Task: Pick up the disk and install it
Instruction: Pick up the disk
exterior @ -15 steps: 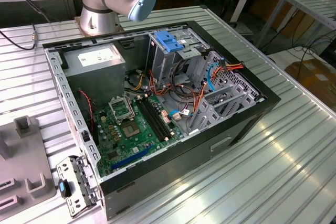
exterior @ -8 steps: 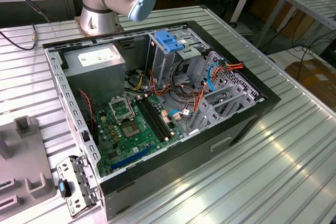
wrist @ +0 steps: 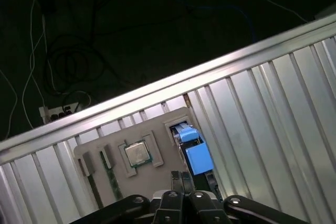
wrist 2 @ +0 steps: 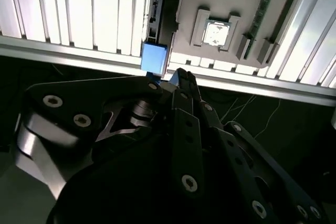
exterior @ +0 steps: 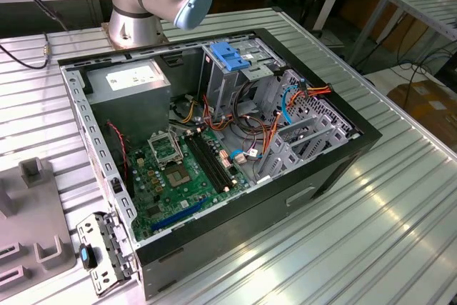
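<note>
The disk point(wrist: 195, 153) stands on edge in a slot of a grey holder tray point(wrist: 157, 129), and its bright blue rail end point(wrist 2: 154, 59) faces the camera in both wrist views. My gripper point(wrist: 181, 178) hovers above that tray, just beside the blue end, with its black fingers point(wrist 2: 184, 85) pressed together and nothing between them. The open computer case point(exterior: 214, 141) lies on the ribbed metal table point(exterior: 371, 233) in the exterior view, with metal drive bays point(exterior: 307, 137) at its right side.
The holder tray also carries a processor chip point(wrist: 137, 153) and memory sticks point(wrist: 113, 184). Inside the case are a tall metal cage with a light-blue block point(exterior: 228, 55), loose cables point(exterior: 250, 133) and a motherboard point(exterior: 178, 176). The table edge point(wrist: 157, 90) drops to a dark floor with cords.
</note>
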